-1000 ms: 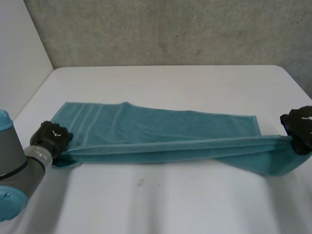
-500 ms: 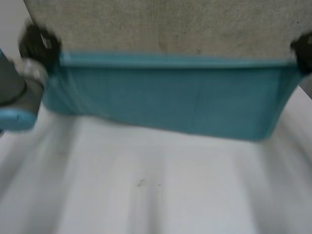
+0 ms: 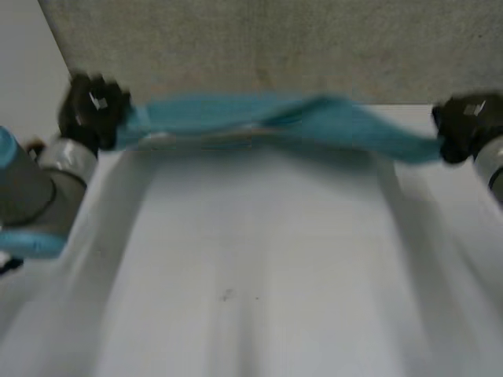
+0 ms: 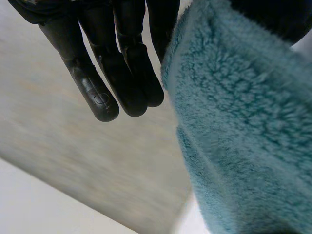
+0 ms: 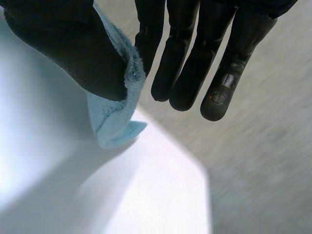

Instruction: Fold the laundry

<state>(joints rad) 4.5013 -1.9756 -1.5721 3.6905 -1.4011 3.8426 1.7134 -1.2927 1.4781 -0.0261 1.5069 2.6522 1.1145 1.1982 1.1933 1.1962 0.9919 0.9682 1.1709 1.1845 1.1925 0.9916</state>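
head view: the teal towel [image 3: 275, 118] is up off the counter [image 3: 236, 283], strung between the two hands above the counter's far part, in front of the grey wall [image 3: 275, 39]. the left hand [image 3: 94, 110] has one end and the right hand [image 3: 464, 126] the other. the cloth is not flat. it looks bunched and twisted along its length and dips a little toward the right end. no part of it seems to touch the counter, though i cannot be sure.

in the left wrist view the fingers [image 4: 122, 73] are straight and close together. the towel's thick pile runs between them and the thumb on its other side, so this hand is pinching the cloth rather than wrapping it. in the right wrist view the thumb [image 5: 63, 48] presses a corner of the towel against the straight fingers [image 5: 195, 63], and a small tip of that corner pokes out past the thumb.

as i read it, the step in hand is the lift and spread ahead of a fold. the towel is carried by its two ends and not yet laid down. whether it is already doubled over i cannot tell.

the next move calls for both pinches to hold firm while the hands stay level and well apart, so the tension takes out the twist. then the cloth can be lowered flat onto the counter. the right hand has only a small bite of corner, so that is where i would expect a slip.
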